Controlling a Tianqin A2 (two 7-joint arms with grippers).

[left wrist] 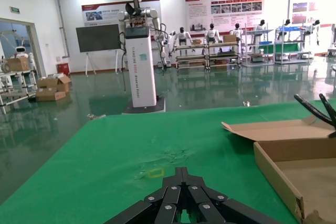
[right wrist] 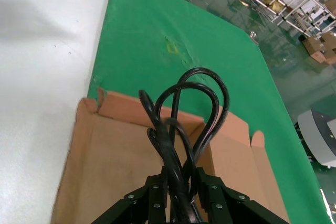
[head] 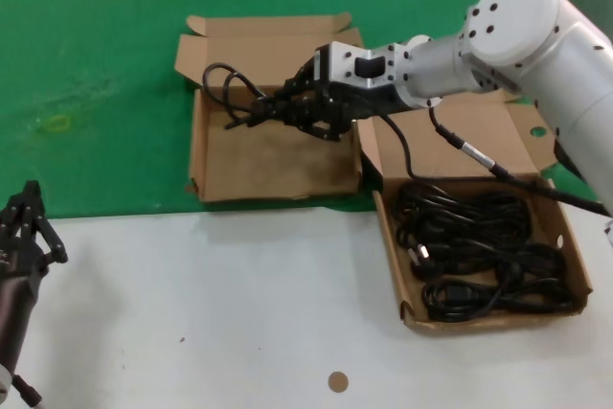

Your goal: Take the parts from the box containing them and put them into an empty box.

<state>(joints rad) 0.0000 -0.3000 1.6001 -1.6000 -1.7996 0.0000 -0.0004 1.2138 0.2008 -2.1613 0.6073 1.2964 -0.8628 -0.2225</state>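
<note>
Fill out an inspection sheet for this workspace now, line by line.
Surface: white table in front, green mat behind.
Job's things: empty box bare inside; full box holds coiled cords.
Clutter: small brown disc on the white table.
Grippers: right gripper shut on a looped cord above the empty box; left gripper parked low at the left.
Cables: robot cable trails over the full box.
Surroundings: hall with shelves and display robots.
</note>
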